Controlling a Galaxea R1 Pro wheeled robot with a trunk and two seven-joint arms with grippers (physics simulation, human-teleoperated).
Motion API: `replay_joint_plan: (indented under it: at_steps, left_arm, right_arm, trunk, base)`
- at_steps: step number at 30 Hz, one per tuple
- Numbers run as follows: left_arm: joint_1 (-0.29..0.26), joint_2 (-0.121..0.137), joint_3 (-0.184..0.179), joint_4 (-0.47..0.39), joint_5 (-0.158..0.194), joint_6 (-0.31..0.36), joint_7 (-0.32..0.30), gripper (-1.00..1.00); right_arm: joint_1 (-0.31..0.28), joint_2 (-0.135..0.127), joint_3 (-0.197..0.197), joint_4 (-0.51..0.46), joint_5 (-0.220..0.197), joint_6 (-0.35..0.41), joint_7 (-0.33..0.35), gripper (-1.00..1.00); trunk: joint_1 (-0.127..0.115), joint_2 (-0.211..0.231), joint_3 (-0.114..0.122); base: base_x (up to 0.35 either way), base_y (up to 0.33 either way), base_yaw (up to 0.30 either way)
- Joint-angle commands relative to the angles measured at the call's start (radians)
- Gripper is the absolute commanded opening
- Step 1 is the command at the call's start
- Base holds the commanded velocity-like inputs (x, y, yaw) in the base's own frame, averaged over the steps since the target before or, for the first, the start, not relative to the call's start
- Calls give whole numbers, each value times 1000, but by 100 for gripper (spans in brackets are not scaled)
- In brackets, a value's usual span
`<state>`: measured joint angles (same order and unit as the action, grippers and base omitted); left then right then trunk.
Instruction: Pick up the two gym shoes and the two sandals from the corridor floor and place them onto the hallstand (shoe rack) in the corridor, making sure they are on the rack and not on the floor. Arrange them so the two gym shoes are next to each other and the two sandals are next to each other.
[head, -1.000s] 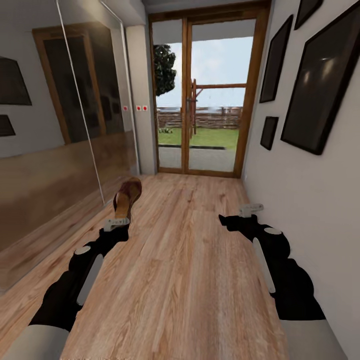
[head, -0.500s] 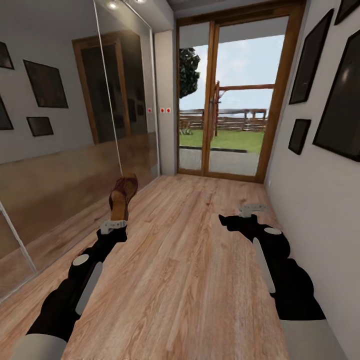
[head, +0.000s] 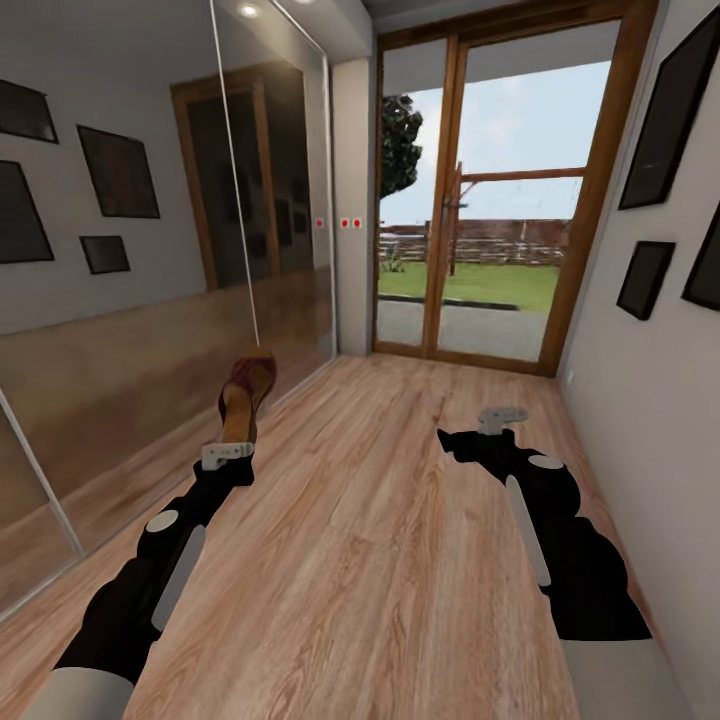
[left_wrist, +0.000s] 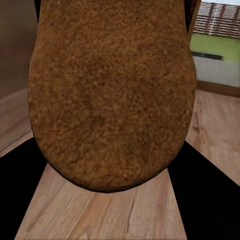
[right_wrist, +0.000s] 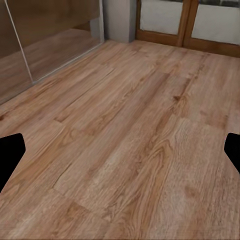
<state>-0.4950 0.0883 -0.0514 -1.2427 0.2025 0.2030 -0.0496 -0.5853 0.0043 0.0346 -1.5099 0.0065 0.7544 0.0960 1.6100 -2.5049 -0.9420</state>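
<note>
- A home corridor: narrow, with wood-plank floor (head: 400, 540) running its length.
- Glazed wooden double door (head: 490, 200) at the end opens onto lawn and fence.
- Mirrored sliding panels (head: 130, 250) line one wall.
- Dark framed pictures (head: 645, 280) hang on the other.

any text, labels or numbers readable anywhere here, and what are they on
None: no words, numbers or brand marks can be read.
The dark wall frames are blank.
The sandal in the left gripper shows no logo, and its sole is plain.
The red dots on the pillar by the door carry no lettering.
</note>
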Motion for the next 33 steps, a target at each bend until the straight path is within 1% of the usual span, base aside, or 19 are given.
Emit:
replay_joint_plan:
  at_steps: [1,16,21,33]
  left_arm:
    - [0,1,-1,-1,9,6,-1,-100]
    - [0,1,-1,-1,9,6,-1,-100]
    - [0,1,-1,-1,9,6,-1,-100]
    - [0,1,-1,-1,9,6,-1,-100]
  right_arm:
    - [-1,0,-1,-1,1,5,4,100]
    - [-1,0,-1,-1,1,5,4,100]
    - [-1,0,-1,-1,1,5,4,100]
    - [-1,0,-1,-1,1,5,4,100]
  trunk:
    - [0,0,-1]
    - [0,0,-1]
    - [0,0,-1]
    - [0,0,-1]
  base:
    - [340,-65,3]
    - [311,-158,7]
    - [152,-36,236]
    - [11,-2,286]
